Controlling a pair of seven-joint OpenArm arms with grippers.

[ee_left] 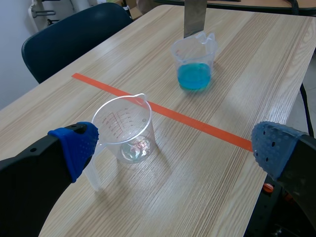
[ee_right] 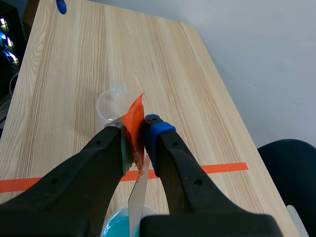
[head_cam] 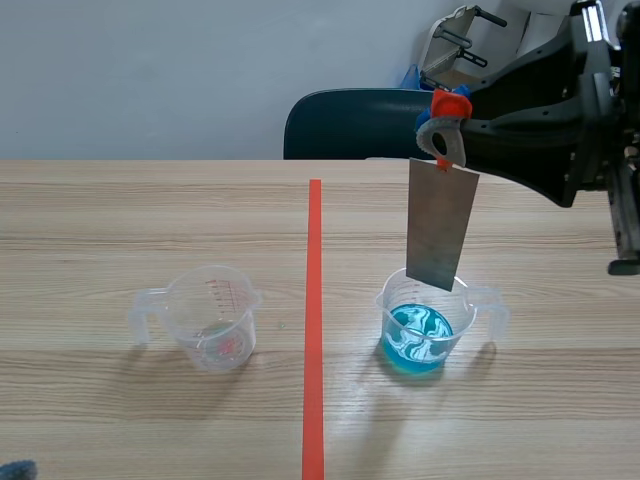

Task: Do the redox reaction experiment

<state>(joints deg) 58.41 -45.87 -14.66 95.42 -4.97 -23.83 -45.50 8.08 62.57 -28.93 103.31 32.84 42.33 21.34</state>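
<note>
We held the strip (head_cam: 441,225) in our right gripper (head_cam: 447,135), jaws pinched shut on the orange tab (ee_right: 133,116) at its top end, so that the grey sheet hung nearly straight down over the blue cup (head_cam: 466,310). Its lower edge was about level with the rim, and we could not tell whether it had met the blue liquid (head_cam: 418,335). We judged the strip thin, stiff and light. It looked like bare metal, smooth enough to slide in the pads, so the taped tab seemed the right place to hold it, which also kept the pads clear of the liquid. Held by one end only, it could swing or twist, so we thought a slow, straight lowering was best. The cup looked like light plastic, easy to tip if the strip pushed its wall. Our left gripper (ee_left: 175,145) stood wide open and held nothing, with the near-empty cup (ee_left: 124,129) just ahead of it between the spread fingers. That cup sat across the tape line (head_cam: 314,320) from the blue one, well apart from it.
</note>
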